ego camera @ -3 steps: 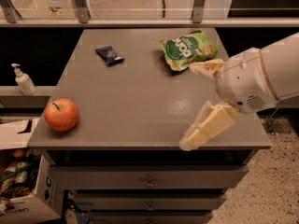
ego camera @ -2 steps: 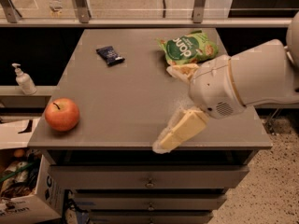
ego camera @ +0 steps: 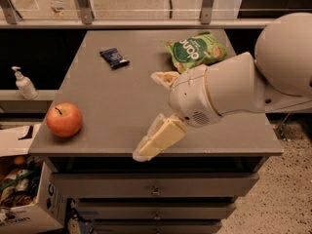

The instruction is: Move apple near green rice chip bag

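Note:
The apple (ego camera: 64, 119), red-orange with a short dark stem, sits at the front left corner of the grey table (ego camera: 112, 96). The green rice chip bag (ego camera: 196, 51) lies at the back right of the table, partly behind my arm. My gripper (ego camera: 147, 115) hangs over the front middle of the table, to the right of the apple and apart from it. It is open and empty, one finger near the bag and the other finger (ego camera: 157, 139) over the front edge. The white arm fills the right side of the view.
A small dark blue packet (ego camera: 114, 57) lies at the back left of the table. A soap dispenser (ego camera: 23, 83) stands on a ledge to the left. A cardboard box (ego camera: 24, 204) sits on the floor at lower left. Drawers (ego camera: 156, 191) are below the tabletop.
My arm and gripper have moved left across the front of the table, closer to the apple. The apple, bag and packet have not moved.

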Controlling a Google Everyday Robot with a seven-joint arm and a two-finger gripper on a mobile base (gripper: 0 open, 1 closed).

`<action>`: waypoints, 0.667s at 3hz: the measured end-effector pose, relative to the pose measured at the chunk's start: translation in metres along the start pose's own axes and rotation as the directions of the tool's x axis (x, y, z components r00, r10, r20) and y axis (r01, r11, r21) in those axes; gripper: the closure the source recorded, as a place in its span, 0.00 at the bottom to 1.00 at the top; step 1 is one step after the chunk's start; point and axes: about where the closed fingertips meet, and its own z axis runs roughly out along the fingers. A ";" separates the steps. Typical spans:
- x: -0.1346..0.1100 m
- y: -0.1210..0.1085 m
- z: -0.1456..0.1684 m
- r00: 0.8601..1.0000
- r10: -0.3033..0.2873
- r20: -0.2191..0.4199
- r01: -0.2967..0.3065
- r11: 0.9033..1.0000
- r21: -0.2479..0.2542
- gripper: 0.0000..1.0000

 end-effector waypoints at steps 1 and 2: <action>0.004 0.002 0.001 1.000 0.017 0.012 -0.017 1.000 0.007 0.00; 0.003 0.003 0.028 0.999 0.018 0.031 -0.018 1.000 0.000 0.00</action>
